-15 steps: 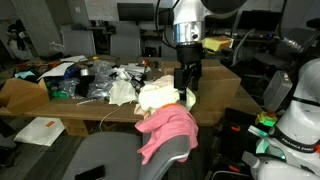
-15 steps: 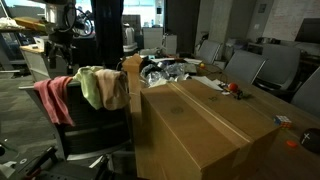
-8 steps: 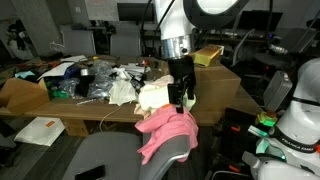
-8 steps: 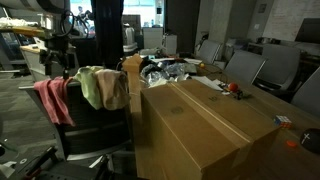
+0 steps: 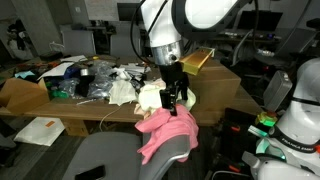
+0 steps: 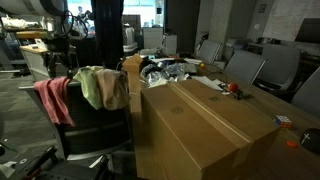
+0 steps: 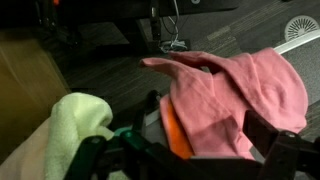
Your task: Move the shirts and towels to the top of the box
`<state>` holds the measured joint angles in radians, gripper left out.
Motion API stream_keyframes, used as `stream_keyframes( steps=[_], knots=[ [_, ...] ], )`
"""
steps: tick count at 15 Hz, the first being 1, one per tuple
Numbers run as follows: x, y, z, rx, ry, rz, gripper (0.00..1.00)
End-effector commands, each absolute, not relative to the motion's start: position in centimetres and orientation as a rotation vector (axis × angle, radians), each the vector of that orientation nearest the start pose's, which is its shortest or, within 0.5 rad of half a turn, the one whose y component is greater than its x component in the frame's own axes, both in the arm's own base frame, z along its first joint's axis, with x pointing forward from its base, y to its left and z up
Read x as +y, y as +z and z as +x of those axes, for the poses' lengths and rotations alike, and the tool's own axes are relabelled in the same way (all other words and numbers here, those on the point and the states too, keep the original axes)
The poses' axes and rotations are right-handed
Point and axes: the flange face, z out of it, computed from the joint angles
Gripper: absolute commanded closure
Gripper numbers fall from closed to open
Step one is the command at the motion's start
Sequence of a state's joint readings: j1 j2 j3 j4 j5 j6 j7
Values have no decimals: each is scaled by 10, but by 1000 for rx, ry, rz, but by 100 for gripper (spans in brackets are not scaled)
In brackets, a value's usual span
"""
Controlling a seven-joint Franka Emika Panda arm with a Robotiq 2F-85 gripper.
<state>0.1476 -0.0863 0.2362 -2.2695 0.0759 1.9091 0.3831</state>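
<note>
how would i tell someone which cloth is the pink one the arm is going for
Find the big cardboard box; a dark office chair stands against its end with cloths draped over the backrest. The pink cloth hangs at the end farther from the box, under the gripper. Its neighbour, the yellow-green cloth, is pale and lies nearer the box.

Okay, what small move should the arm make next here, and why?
Probably a short descent onto the pink cloth. The hand hovers just above it on the chair back, empty as far as I can see, and the wrist view shows the pink fabric directly ahead, beside the yellow-green cloth.
</note>
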Motion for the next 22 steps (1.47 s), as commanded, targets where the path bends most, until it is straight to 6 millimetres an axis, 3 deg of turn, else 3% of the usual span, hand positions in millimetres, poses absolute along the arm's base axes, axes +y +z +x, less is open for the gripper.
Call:
stream_keyframes(
  steps=[1,13,15,22],
  knots=[
    [193,373,446,66,436,-3201,0],
    [191,362,452,53,474,-3178,0],
    [190,362,452,56,478,-3177,25],
    [188,367,457,72,475,-3177,78]
  ],
)
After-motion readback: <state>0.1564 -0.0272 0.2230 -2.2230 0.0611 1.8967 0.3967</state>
